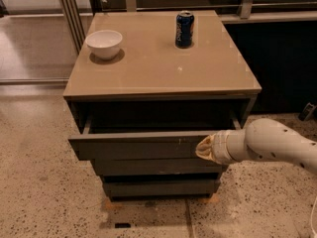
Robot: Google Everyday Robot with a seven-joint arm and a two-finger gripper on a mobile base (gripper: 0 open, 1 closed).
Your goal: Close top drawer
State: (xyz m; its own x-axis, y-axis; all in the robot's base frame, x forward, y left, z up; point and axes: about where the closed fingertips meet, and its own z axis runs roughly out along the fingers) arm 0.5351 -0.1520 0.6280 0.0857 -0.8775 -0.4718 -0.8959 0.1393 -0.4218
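The top drawer (133,145) is a wide dark-grey drawer of the cabinet, pulled out a short way, with a thin strip of its inside showing behind the flat front panel. Small pale scuffs sit right of its centre. My gripper (204,148) comes in from the right on a white arm (272,145) and presses against the right part of the drawer's front panel. Its tip is covered in pale yellowish material.
A white bowl (104,43) and a blue soda can (184,29) stand on the beige cabinet top (163,68). Two more grey drawer fronts (158,177) lie below the top drawer. Speckled floor surrounds the cabinet; a dark wall lies to the right.
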